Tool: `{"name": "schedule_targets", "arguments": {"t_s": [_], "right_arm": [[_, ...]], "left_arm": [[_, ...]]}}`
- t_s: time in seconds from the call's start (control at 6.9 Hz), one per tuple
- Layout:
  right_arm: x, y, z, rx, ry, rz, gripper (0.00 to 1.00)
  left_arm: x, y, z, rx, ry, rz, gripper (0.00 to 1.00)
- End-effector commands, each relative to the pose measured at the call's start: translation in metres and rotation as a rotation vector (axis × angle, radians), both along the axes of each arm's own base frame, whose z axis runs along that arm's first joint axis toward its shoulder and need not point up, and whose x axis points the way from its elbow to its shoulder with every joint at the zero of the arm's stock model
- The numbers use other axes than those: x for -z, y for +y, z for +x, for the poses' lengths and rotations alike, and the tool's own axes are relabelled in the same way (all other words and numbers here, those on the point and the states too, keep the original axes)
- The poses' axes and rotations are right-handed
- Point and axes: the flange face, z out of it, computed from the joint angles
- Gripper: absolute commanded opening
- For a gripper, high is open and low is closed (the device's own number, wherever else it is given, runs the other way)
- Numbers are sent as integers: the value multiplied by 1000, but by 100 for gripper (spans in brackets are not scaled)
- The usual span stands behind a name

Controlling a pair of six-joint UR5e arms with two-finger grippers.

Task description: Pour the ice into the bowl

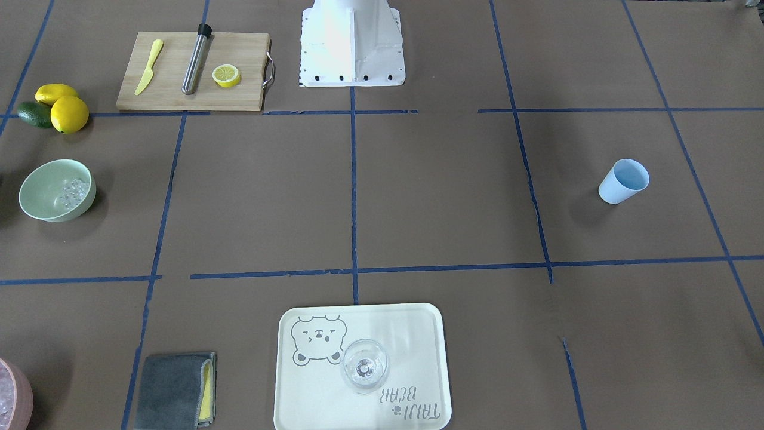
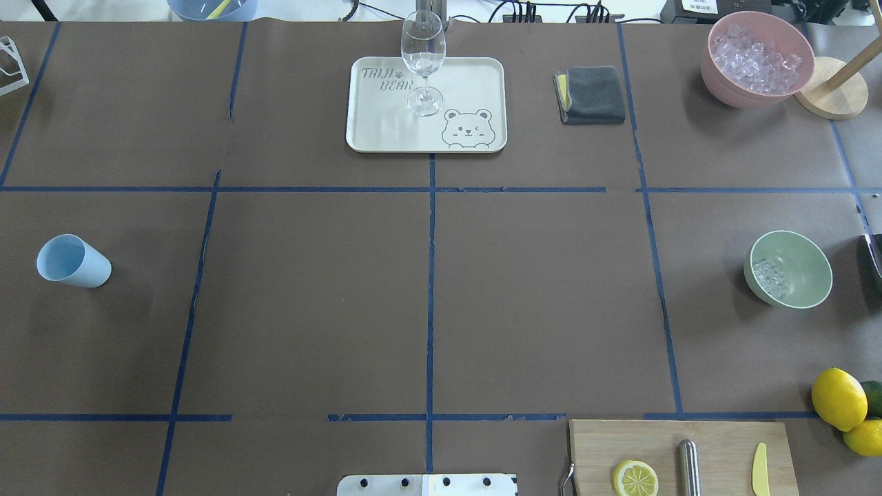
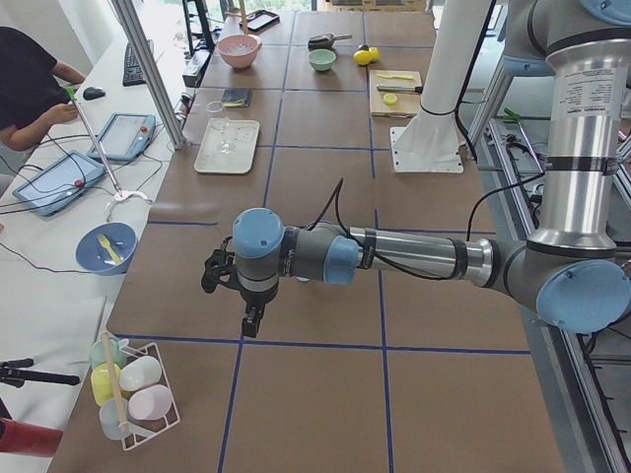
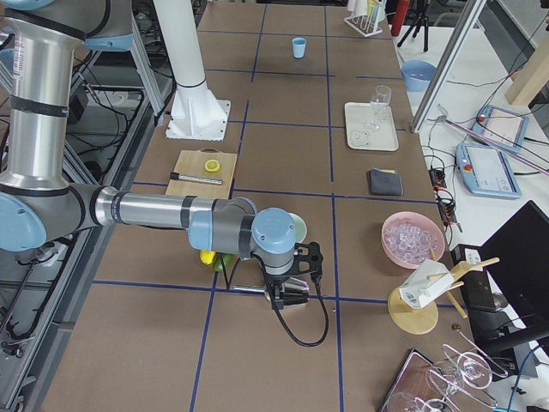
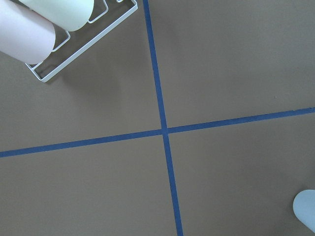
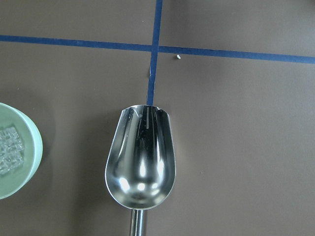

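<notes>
The pale sage-green bowl (image 1: 40, 186) stands at the table's right side in the overhead view (image 2: 805, 267). A small heap of clear ice (image 1: 74, 192) lies in it, also seen from overhead (image 2: 770, 277). In the right wrist view an empty steel scoop (image 6: 141, 157) sits just right of the bowl (image 6: 24, 164) and its ice (image 6: 9, 150); the handle runs off the bottom edge and no fingers show. My right gripper (image 4: 287, 287) hangs over the scoop (image 4: 298, 298); I cannot tell its state. My left gripper (image 3: 249, 323) points down far from the bowl; I cannot tell its state.
A pink bowl of ice (image 2: 754, 58) stands back right. A light blue cup (image 2: 72, 262) stands upright at the left. A tray (image 2: 386, 131) holds a wine glass (image 2: 422, 55). A grey cloth (image 2: 591, 94), a cutting board (image 2: 716, 441), lemons (image 2: 837, 398) and a cup rack (image 5: 74, 29) show.
</notes>
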Motion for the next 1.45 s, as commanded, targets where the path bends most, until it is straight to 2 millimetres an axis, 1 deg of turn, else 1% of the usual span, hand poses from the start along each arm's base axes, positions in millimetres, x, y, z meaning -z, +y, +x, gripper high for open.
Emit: {"name": "schedule_targets", "arguments": {"t_s": [0.0, 0.14, 0.29, 0.72, 1.16, 1.3], "right_arm": [[3, -3, 0, -24, -4, -17, 100], [2, -3, 0, -25, -2, -20, 100], [3, -3, 0, -37, -3, -29, 100], [7, -7, 1, -47, -3, -29, 100], [11, -12, 1, -56, -1, -29, 100], [19, -22, 2, -94, -3, -50, 100]], "left_arm": [[1, -2, 0, -1, -4, 2, 100], [-2, -2, 0, 1, -3, -4, 100], [0, -2, 0, 3, -3, 0, 100], [0, -2, 0, 65, 13, -59, 100], [1, -3, 0, 92, 16, -34, 100], [-11, 1, 1, 91, -3, -52, 100]]}}
